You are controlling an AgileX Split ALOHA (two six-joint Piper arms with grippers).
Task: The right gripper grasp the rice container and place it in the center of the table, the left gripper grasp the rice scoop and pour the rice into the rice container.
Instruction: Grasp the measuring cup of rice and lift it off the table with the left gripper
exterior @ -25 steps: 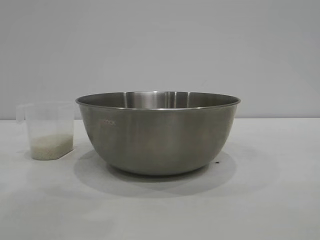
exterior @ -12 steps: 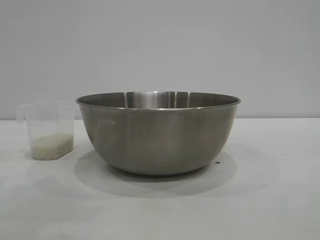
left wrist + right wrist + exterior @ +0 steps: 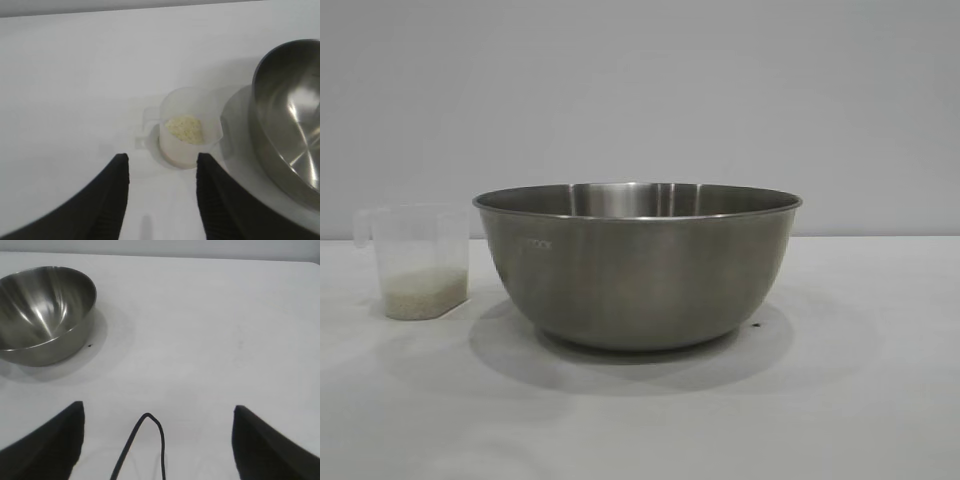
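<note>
The steel mixing bowl (image 3: 637, 265) sits mid-surface, ready for rice, with the plastic measuring cup (image 3: 189, 126) upright just beside it. The left pincer (image 3: 161, 167) gapes empty, short of the cup, lined up to grip it; the right pincer (image 3: 158, 412) idles wide open, well apart from the bowl

Brushed steel rice container (image 3: 636, 275), translucent plastic rice scoop (image 3: 418, 262)

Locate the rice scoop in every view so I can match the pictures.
Exterior view: rice scoop stands on the table at far left, beside the rice container.
Left wrist view: rice scoop at centre, just beyond the open left gripper.
Right wrist view: not in it.
Shared landmark: the rice container.
</note>
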